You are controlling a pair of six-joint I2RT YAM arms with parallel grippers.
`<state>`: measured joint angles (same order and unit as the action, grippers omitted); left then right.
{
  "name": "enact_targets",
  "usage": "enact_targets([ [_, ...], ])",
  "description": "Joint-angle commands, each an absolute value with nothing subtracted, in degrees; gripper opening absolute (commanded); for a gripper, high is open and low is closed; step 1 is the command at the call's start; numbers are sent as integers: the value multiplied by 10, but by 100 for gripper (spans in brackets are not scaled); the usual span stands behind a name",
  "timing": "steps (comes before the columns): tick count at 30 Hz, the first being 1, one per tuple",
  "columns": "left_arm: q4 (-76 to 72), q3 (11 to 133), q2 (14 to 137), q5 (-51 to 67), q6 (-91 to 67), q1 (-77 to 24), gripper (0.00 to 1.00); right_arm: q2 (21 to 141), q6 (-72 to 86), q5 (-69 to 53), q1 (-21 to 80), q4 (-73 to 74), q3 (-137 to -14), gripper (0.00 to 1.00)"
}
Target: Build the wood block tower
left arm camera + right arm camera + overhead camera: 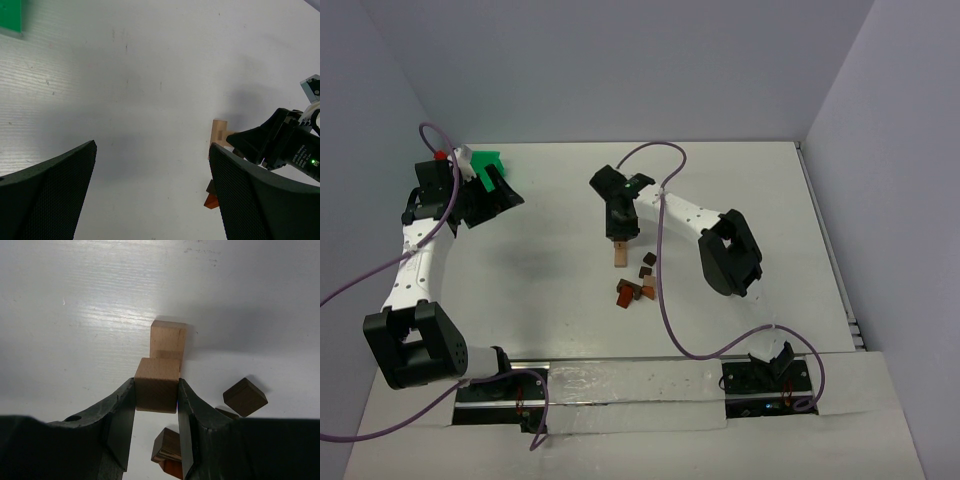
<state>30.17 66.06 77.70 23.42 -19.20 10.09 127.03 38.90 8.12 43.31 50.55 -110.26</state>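
Observation:
My right gripper (157,396) is shut on a light tan block (157,388) and holds it just over a second light tan block (168,340) that stands on the table. I cannot tell if the two touch. From above the tan blocks (619,256) show under the right gripper (618,238) at mid-table. Dark brown blocks (245,397) (167,444) and a reddish-brown one (172,469) lie loose beside them, also visible from above (632,290). My left gripper (152,195) is open and empty, far left near the green tray (485,165).
The green tray's corner shows in the left wrist view (11,15). That view also sees the tan blocks (218,135) and the right gripper (280,145) in the distance. Grey walls close the table at the back and sides. A purple cable (660,250) hangs past the loose blocks.

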Motion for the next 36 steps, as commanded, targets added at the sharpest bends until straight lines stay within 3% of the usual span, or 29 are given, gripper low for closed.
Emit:
enact_targets([
  [1,286,675,768,247,-188,104,99,1281,400,97,428,501,-1117,6],
  [27,284,674,775,252,-188,103,99,1301,400,84,421,505,-1139,16],
  [34,284,674,776,253,-188,103,99,1301,402,81,421,505,-1138,22],
  [36,284,674,776,253,-188,104,99,1301,402,79,421,504,-1138,29],
])
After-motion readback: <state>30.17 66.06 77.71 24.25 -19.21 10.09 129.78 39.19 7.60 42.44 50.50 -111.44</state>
